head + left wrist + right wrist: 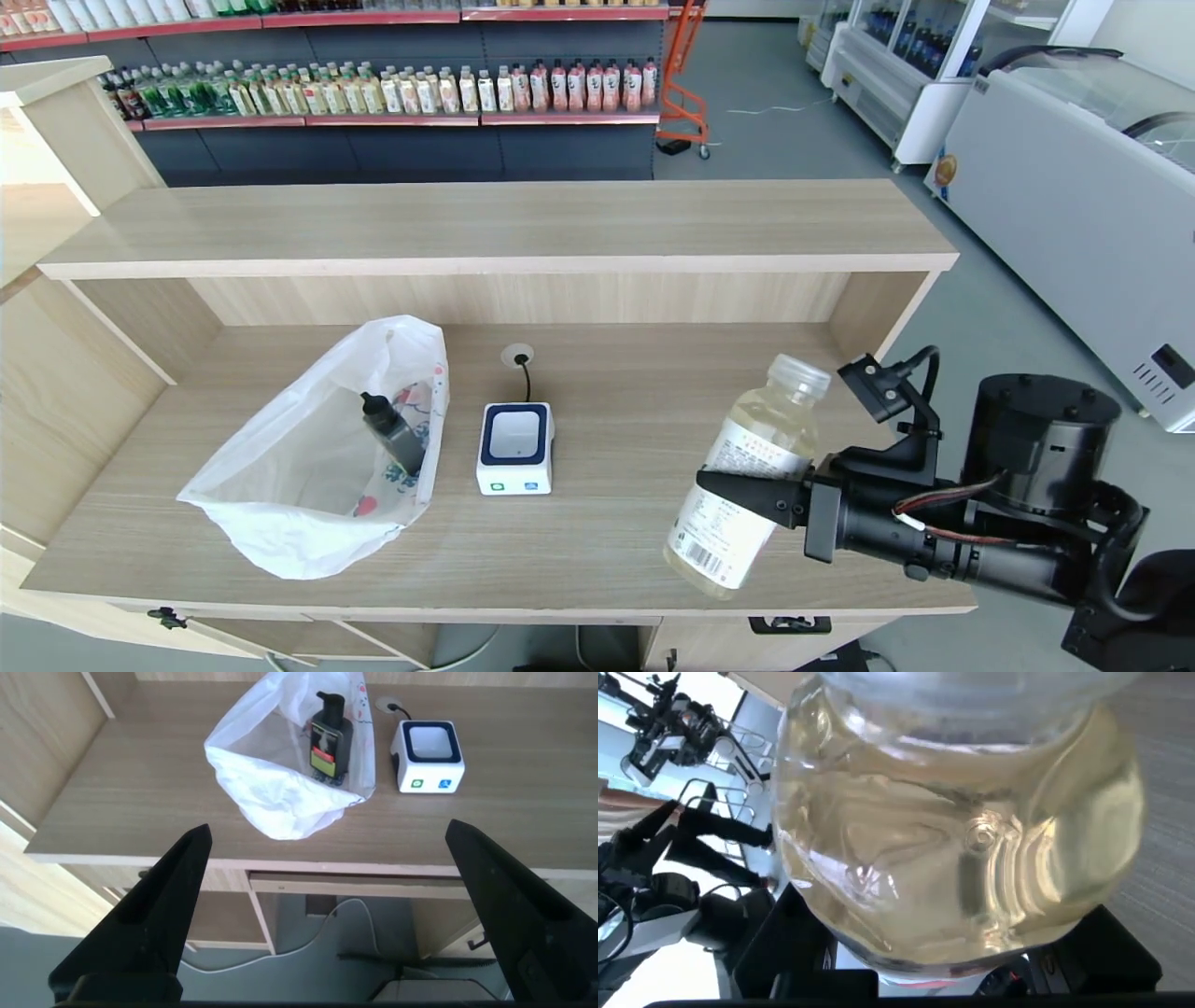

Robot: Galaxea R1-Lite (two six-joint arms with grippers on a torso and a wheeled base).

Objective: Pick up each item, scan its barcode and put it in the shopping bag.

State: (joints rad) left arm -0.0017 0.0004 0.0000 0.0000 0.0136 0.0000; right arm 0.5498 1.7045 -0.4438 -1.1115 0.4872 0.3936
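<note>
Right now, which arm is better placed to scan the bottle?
Right. Its jaws are shut on the bottle, held tilted above the counter, right of the scanner. The left jaws are open and empty, back beyond the counter's front edge.

The bottle (767,425) is filled with pale yellow liquid and labelled in white with a black barcode. The bag (280,485) is printed white with red flowers. The scanner (514,448) is framed dark blue on white. The table (616,532) is patterned with pale wood grain.
</note>
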